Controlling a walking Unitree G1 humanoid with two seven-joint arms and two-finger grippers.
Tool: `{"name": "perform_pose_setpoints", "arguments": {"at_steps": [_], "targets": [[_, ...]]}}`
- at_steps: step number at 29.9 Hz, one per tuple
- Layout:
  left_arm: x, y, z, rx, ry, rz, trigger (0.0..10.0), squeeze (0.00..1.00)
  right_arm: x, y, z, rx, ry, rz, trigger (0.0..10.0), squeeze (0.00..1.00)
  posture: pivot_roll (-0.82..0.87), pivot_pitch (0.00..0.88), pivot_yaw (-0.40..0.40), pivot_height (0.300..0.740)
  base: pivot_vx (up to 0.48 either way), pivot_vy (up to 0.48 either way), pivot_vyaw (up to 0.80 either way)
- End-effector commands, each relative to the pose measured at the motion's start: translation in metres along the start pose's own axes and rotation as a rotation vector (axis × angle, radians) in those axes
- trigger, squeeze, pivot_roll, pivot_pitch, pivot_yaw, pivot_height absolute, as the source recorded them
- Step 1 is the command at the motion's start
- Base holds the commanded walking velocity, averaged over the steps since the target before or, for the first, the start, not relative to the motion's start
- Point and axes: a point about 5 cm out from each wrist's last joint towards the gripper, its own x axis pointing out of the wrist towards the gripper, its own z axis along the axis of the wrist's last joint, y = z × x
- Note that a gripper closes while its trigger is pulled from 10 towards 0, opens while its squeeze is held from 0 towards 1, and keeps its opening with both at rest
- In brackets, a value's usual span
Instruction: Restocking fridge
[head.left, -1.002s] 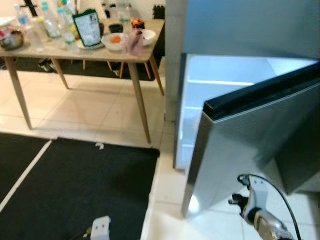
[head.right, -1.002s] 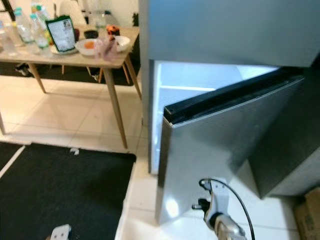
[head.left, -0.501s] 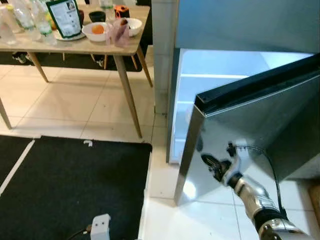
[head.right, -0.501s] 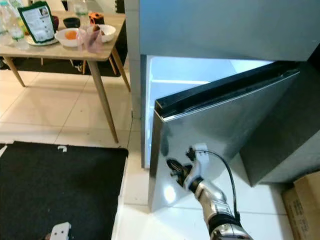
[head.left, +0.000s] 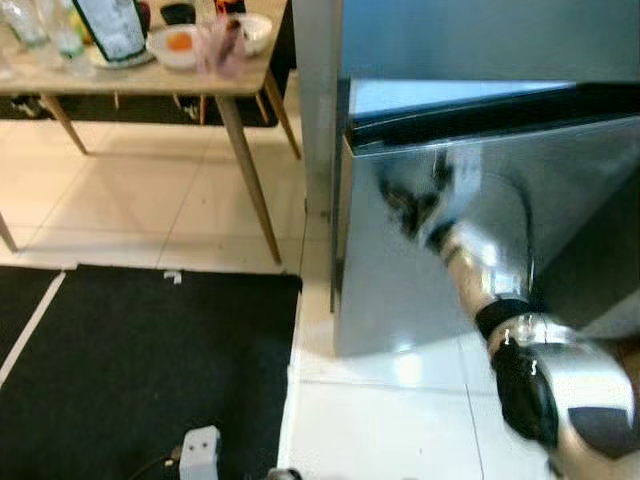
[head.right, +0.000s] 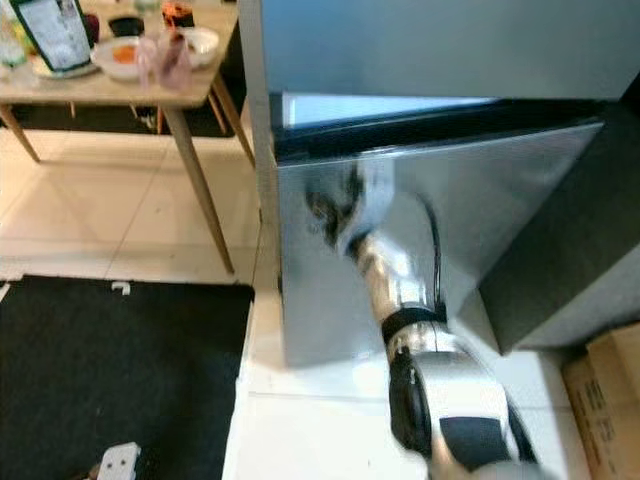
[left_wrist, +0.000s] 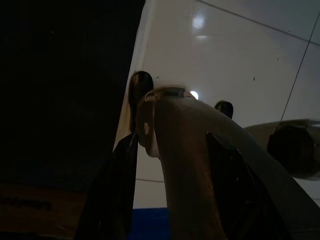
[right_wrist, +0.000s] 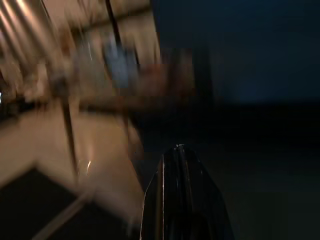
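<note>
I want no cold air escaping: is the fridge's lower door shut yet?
Not quite: the silver lower fridge door is ajar, a lit strip of interior showing above its top edge, with the right gripper against its front.

One fridge (head.left: 480, 40) stands in view, with one lower door (head.left: 470, 230) hanging partly ajar. One silver arm (head.left: 520, 360) reaches to that door, ending in one blurred pincer (head.left: 405, 208). One wooden worktop (head.left: 130, 85) stands beside the fridge, showing two legs at its near end. On it there are two white bowls (head.left: 172, 45), one dark printed packet (head.left: 108, 25) and one pinkish cup (head.left: 222, 50); the clear bottles at the far edge are cut off and cannot be counted. Black mats lie on the tiled floor, and one cardboard box (head.right: 605, 395) sits in the corner.
</note>
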Motion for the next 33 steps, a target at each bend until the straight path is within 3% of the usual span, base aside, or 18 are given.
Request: {"name": "perform_pose_setpoints", "arguments": {"at_steps": [1,3,6,9,12,14,15,16,17,19,22,25,26,29,32,33], "targets": [[-0.005,0.004,-0.019,-0.021,0.060,0.017,10.0,0.00,-0.011,0.000,-0.024,0.017,0.082,-0.010,10.0,0.00,0.00,0.197,-0.031,0.740,0.000,0.000,0.00],[-0.005,0.004,-0.019,-0.026,0.056,0.017,10.0,0.00,-0.013,0.002,-0.028,-0.015,0.107,0.009,10.0,0.00,0.00,0.197,-0.031,0.740,0.000,0.000,0.00],[-0.006,0.003,-0.023,-0.029,0.063,0.015,10.0,0.00,-0.035,0.002,-0.059,-0.041,0.217,0.029,10.0,0.00,-0.01,0.200,-0.029,0.740,0.000,0.000,0.00],[-0.006,0.003,-0.024,-0.027,0.068,0.014,10.0,0.00,-0.046,0.002,-0.072,-0.041,0.266,0.040,10.0,0.00,-0.02,0.198,-0.027,0.740,0.000,0.000,0.00],[-0.007,0.003,-0.025,-0.023,0.074,0.014,10.0,0.00,-0.097,0.004,-0.122,-0.012,0.469,0.111,10.0,0.00,-0.03,0.192,-0.027,0.740,0.000,0.000,0.00],[-0.007,0.003,-0.025,-0.023,0.074,0.014,10.0,0.00,-0.097,0.004,-0.122,-0.012,0.469,0.111,10.0,0.00,-0.03,0.192,-0.027,0.740,0.000,0.000,0.00],[-0.005,0.002,-0.021,-0.019,0.069,0.014,10.0,0.00,-0.139,0.005,-0.152,-0.030,0.629,0.106,10.0,0.00,-0.04,0.181,-0.028,0.740,0.000,0.000,0.00],[-0.005,0.002,-0.020,-0.018,0.067,0.014,10.0,0.00,-0.154,0.006,-0.162,-0.037,0.686,0.091,10.0,0.00,-0.04,0.181,-0.028,0.740,0.000,0.000,0.00],[-0.005,0.002,-0.020,-0.018,0.067,0.014,10.0,0.00,-0.154,0.006,-0.162,-0.037,0.686,0.091,10.0,0.00,-0.04,0.181,-0.028,0.740,0.000,0.000,0.00],[-0.002,-0.001,-0.016,-0.012,0.059,0.011,10.0,0.00,-0.197,0.004,-0.184,-0.039,0.837,-0.009,10.0,0.00,-0.04,0.170,-0.029,0.740,0.000,0.000,0.00],[0.000,-0.005,-0.011,-0.011,0.049,0.005,10.0,0.00,-0.246,0.001,-0.201,-0.026,0.993,-0.149,10.0,0.00,-0.04,0.161,-0.031,0.740,0.000,0.000,0.00],[0.002,-0.007,-0.008,-0.013,0.040,0.004,10.0,0.00,-0.308,0.002,-0.213,-0.008,1.176,-0.291,10.0,0.00,-0.04,0.149,-0.034,0.740,0.000,0.000,0.00],[0.002,-0.007,-0.008,-0.013,0.040,0.004,10.0,0.00,-0.308,0.002,-0.213,-0.008,1.176,-0.291,10.0,0.00,-0.04,0.149,-0.034,0.740,0.000,0.000,0.00],[0.003,-0.008,-0.007,-0.011,0.040,0.004,10.0,0.00,-0.361,0.008,-0.216,-0.001,1.330,-0.384,10.0,0.00,-0.04,0.144,-0.034,0.740,0.000,0.000,0.00],[0.003,-0.008,-0.007,-0.011,0.040,0.005,10.0,0.00,-0.375,0.008,-0.216,0.004,1.364,-0.421,10.0,0.00,-0.04,0.141,-0.035,0.740,0.000,0.000,0.00],[0.003,-0.008,-0.007,-0.012,0.040,0.007,10.0,0.00,-0.389,0.009,-0.214,0.021,1.392,-0.465,10.0,0.00,-0.04,0.138,-0.036,0.740,0.000,0.000,0.00]]}}
